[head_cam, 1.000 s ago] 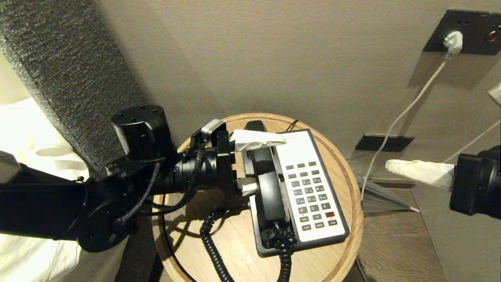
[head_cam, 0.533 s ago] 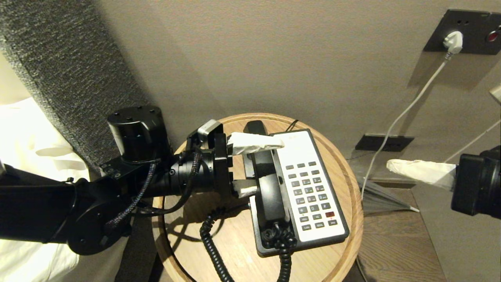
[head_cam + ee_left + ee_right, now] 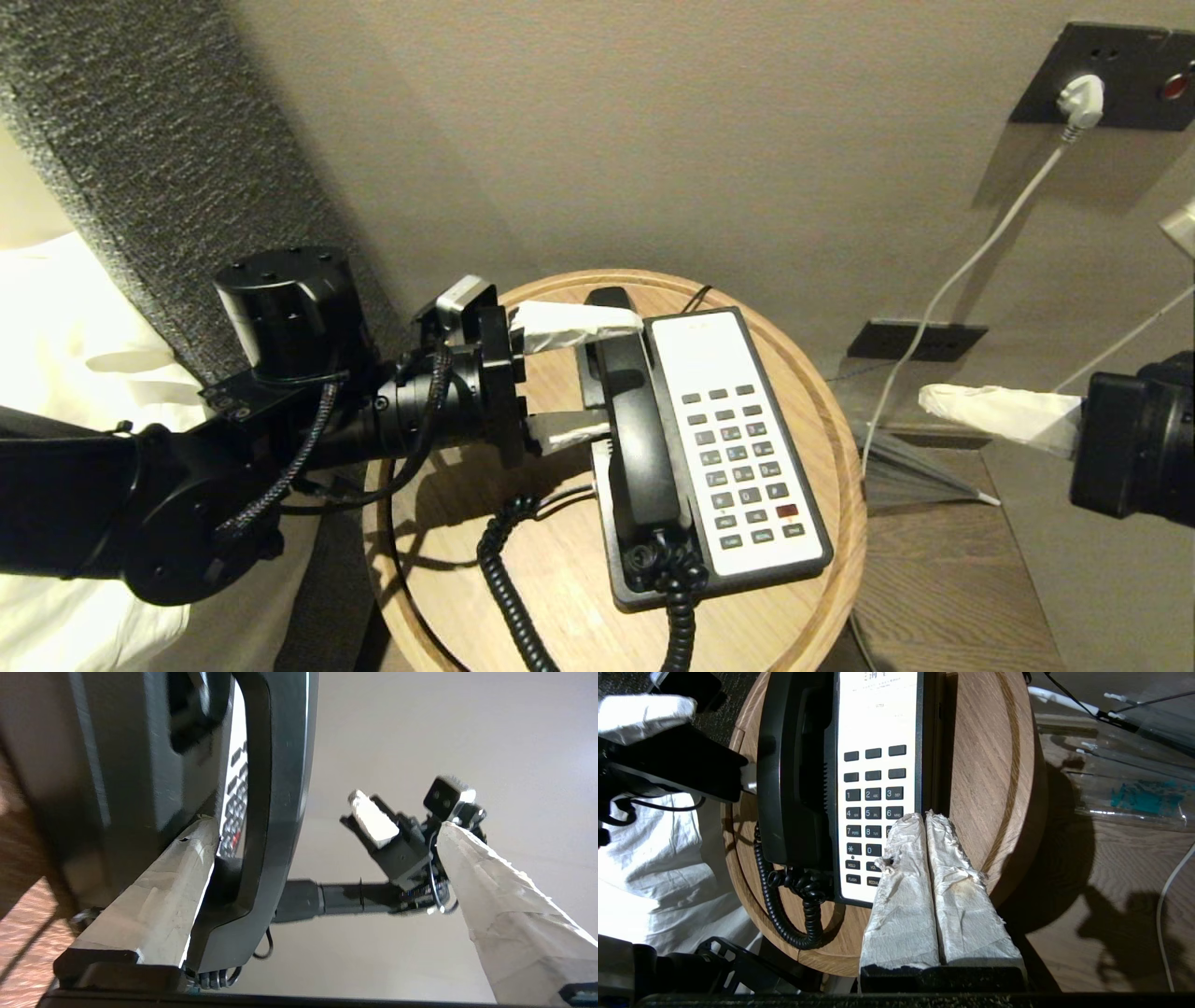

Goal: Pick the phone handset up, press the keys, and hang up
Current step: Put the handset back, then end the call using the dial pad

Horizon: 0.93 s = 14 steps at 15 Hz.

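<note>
**Handset in its cradle, left end effector spread beside it**

Beige wall and a grey textured headboard back a round wooden bench (image 3: 803, 392), with a white plug (image 3: 1081, 99) in a dark wall socket at two o'clock. On the bench lies the flat black phone base (image 3: 822, 537), pointing roughly from eleven o'clock to five. The phone handset (image 3: 638, 439) lies along the base's nine o'clock side, seated in its cradle, and its coiled cord (image 3: 504, 579) loops off the near end toward six o'clock. The keys (image 3: 742, 462) — grey rows with one red button — fill the cream faceplate at the handset's three o'clock side.

The left end effector (image 3: 569, 378) reaches in from nine o'clock with its paper-wrapped fingers (image 3: 574, 327) spread wide; one lies over the far end of the handset, the other ends just beside the handset's middle. It grips nothing. From the left wrist the lower finger sits close against the handset's side, though contact cannot be confirmed.

The right end effector (image 3: 924, 816) hangs off the bench at three o'clock — its two wrapped fingers pressed together, empty, and in its own wrist view pointing toward the keypad's lower rows.
</note>
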Available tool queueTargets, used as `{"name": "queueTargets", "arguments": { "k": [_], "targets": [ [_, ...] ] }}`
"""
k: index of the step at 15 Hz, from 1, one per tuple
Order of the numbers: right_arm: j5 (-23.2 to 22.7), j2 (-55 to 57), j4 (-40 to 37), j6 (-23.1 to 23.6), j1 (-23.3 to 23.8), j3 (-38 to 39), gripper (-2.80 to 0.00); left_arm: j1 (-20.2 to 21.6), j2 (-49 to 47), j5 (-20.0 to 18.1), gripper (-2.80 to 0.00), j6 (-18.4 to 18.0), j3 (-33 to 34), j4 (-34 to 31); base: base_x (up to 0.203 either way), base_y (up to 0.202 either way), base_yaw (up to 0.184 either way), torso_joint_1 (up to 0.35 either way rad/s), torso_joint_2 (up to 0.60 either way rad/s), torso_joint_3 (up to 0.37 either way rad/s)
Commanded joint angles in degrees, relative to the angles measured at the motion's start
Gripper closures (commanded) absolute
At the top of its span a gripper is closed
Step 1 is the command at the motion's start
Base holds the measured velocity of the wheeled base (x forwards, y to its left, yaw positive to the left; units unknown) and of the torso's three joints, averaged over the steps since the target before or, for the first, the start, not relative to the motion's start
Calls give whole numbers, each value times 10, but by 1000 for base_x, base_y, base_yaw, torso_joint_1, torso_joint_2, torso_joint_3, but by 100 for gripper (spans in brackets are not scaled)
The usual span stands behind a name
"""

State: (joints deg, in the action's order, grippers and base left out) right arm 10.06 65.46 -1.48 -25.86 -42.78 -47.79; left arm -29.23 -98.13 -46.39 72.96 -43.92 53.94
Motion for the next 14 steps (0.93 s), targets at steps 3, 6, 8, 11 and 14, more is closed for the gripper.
{"name": "queueTargets", "arguments": {
  "k": [3, 6, 8, 11, 14],
  "targets": [
    [1, 14, 1, -2, 0, 10, 0, 14, 45, 28, -280, 1, 24, -13, 0, 0, 0, 0, 0, 0],
    [0, 36, 2, -2, 0, 9, 0, 20, 63, 47, 0, -41, 45, -26, 0, 0, 0, 0, 0, 0],
    [-1, 59, 14, -2, -1, 3, 0, 20, 73, 46, 0, -41, 41, -35, 0, 0, 0, 0, 0, 0],
    [-5, 89, 39, -2, -5, 1, 0, 20, 83, 46, 0, -41, 40, -37, 0, 0, 0, 0, 0, 0],
    [-5, 116, 44, -1, -15, 1, 0, 30, 99, 46, 0, -41, 49, -38, 0, 0, 0, 0, 0, 0]
  ]
}}
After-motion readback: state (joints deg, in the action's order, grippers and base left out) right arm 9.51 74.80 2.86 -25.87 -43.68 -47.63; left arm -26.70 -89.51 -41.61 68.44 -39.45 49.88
